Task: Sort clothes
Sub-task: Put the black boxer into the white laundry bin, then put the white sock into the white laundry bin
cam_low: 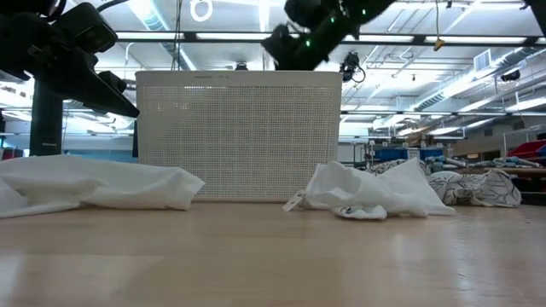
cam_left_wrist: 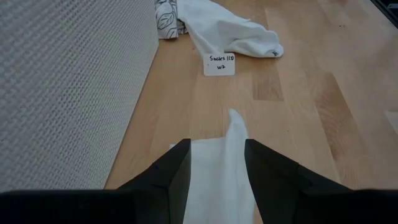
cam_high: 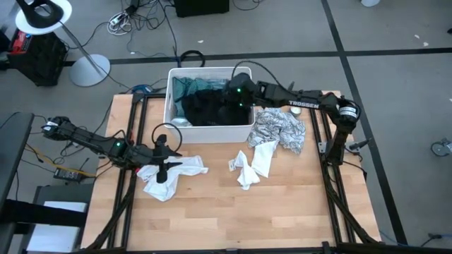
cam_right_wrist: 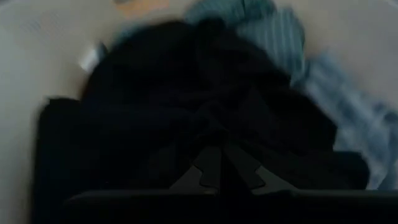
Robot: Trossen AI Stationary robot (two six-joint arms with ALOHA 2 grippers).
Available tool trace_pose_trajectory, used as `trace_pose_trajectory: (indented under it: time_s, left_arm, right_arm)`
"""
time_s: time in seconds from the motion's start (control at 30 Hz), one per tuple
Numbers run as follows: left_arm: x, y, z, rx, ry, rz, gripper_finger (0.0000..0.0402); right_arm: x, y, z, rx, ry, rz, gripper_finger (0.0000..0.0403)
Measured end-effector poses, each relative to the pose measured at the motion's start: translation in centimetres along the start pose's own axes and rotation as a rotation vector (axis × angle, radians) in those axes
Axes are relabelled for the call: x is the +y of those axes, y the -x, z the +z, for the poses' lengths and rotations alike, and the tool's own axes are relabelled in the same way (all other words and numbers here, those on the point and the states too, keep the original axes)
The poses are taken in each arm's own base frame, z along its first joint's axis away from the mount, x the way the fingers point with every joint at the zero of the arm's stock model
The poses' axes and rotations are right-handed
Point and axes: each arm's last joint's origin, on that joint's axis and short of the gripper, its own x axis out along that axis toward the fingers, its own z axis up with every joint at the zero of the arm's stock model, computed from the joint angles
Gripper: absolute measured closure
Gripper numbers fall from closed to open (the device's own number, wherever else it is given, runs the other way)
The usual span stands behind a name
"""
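The right gripper's (cam_right_wrist: pixel 219 167) fingers are pressed together with their tips meeting on the black garment (cam_right_wrist: pixel 186 106) heaped in the white tub (cam_high: pixel 169 99); whether a fold is really caught between them cannot be told, so I judge this the moment just before a release and would open the fingers next. The left gripper's (cam_left_wrist: pixel 216 163) fingers are spread, one on each side of a strip of the white garment (cam_left_wrist: pixel 217 186) lying on the table (cam_high: pixel 282 212) in front of the tub, and they pinch nothing; this looks like a piece just set down in the white pile, and a straight rise would clear it without dragging the cloth along. Farther out, a second white garment (cam_high: pixel 254 164) with a paper tag (cam_left_wrist: pixel 220 64) lies near the table's middle, well apart from the first, and the white-grey patterned garment (cam_high: pixel 281 130) sits just beside the tub's right end, under the right arm. Teal fabric (cam_high: pixel 189 86) shows at the tub's back. Keeping dark pieces away from the white ones should serve the sorting.
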Motion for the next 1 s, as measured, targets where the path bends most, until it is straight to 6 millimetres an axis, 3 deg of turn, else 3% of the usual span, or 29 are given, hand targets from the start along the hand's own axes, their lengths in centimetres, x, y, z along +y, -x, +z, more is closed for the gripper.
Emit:
trace_pose_trajectory:
  time_s: [0.1, 0.3, 0.53, 0.8, 1.0]
  left_arm:
    - [0.0, 0.0, 0.0, 0.000, 0.000, 0.000, 0.0245]
    - [0.0, 0.0, 0.0, 0.000, 0.000, 0.000, 0.0245]
    - [0.0, 0.0, 0.0, 0.000, 0.000, 0.000, 0.0245]
    - [0.0, 0.0, 0.0, 0.003, -0.001, 0.001, 0.0245]
    - [0.0, 0.0, -0.1, 0.008, -0.003, 0.002, 0.0245]
  right_arm:
    - [-0.2, -1.0, -1.7, 0.031, -0.027, -0.005, 0.0398]
    - [-0.2, -2.0, -3.2, 0.005, -0.060, 0.034, 0.0384]
    - [-0.2, -1.8, -2.9, -0.015, -0.067, 0.041, 0.0348]
    - [0.1, 0.5, 0.0, -0.088, -0.045, 0.058, 0.0256]
    - [0.0, 4.1, 1.5, -0.125, 0.001, 0.060, 0.0214]
